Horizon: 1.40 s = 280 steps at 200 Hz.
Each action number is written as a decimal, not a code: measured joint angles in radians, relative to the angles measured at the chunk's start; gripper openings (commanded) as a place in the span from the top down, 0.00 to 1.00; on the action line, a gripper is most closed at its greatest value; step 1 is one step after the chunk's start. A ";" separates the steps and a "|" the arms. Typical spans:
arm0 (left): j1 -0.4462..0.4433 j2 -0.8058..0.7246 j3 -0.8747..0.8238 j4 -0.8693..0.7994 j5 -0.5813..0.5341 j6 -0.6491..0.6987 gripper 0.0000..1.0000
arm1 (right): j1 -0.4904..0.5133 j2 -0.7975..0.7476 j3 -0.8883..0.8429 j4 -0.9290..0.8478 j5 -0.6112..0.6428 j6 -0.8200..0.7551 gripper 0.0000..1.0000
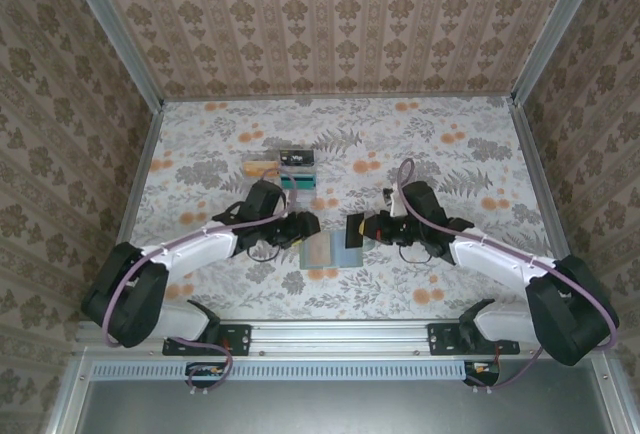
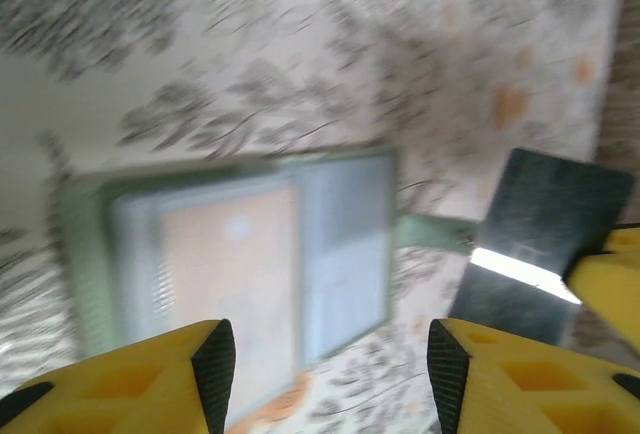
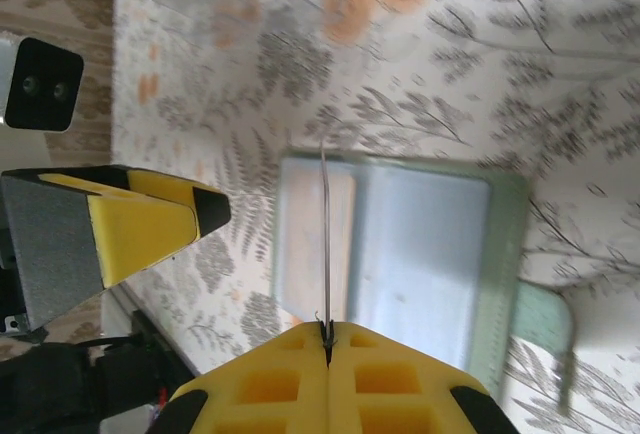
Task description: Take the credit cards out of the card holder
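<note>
The card holder (image 1: 320, 252) lies open and flat on the floral table, sage green with pale inner pockets (image 2: 345, 244) (image 3: 430, 254). A peach-orange credit card (image 2: 230, 254) shows in its left pocket. My right gripper (image 1: 358, 226) (image 3: 327, 339) is shut on another credit card, seen edge-on as a thin line (image 3: 324, 234) and as a dark face with a shiny band (image 2: 540, 244), held upright over the holder's right side. My left gripper (image 1: 305, 224) (image 2: 325, 354) hovers open over the holder's far left corner, nothing between its fingers.
A clear plastic tray (image 1: 297, 169) stands behind the holder with a yellow-orange card (image 1: 262, 166) beside it. Patterned walls enclose the table on three sides. The two grippers are close together over the holder.
</note>
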 measured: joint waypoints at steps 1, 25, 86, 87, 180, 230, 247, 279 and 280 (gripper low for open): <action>0.001 -0.001 0.000 0.005 0.002 -0.003 0.45 | -0.002 0.000 0.004 0.000 -0.003 -0.001 1.00; 0.025 -0.009 0.001 0.157 0.063 -0.077 0.47 | -0.016 0.000 0.064 0.013 -0.057 -0.001 1.00; 0.034 0.012 0.001 0.402 0.163 -0.204 0.55 | -0.027 0.052 0.129 0.127 -0.179 0.029 1.00; 0.034 0.012 0.001 0.408 0.166 -0.205 0.55 | -0.027 0.054 0.129 0.129 -0.182 0.031 1.00; 0.040 0.015 -0.024 0.494 0.216 -0.258 0.66 | -0.031 0.105 0.129 0.217 -0.236 0.080 1.00; 0.041 0.015 -0.037 0.512 0.225 -0.270 0.89 | -0.036 0.105 0.129 0.233 -0.249 0.083 1.00; 0.043 0.013 -0.044 0.530 0.226 -0.272 0.98 | -0.040 0.111 0.129 0.230 -0.248 0.084 0.91; 0.040 -0.020 -0.048 0.542 0.237 -0.275 1.00 | -0.039 0.121 0.129 0.229 -0.249 0.088 0.40; 0.040 -0.021 -0.048 0.542 0.237 -0.275 1.00 | -0.038 0.121 0.129 0.228 -0.249 0.087 0.39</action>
